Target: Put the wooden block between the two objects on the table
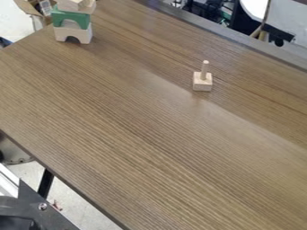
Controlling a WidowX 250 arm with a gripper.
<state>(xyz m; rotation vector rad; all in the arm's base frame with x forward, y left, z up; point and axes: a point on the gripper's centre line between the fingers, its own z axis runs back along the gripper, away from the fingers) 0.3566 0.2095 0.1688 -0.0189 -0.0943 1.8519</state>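
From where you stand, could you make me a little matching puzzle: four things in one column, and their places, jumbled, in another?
Things
1. Green arch
2. Lower pale arch
3. Small block with an upright peg
4. Cardboard box

Places
A. Past the edge of the table, in the top left corner of the view
B. On the table, right of the middle of the view, touching no other block
C. Sandwiched, with pale wood above and below it
D. At the foot of the pile, resting on the table

Right pairs: 1-C, 2-D, 3-B, 4-A
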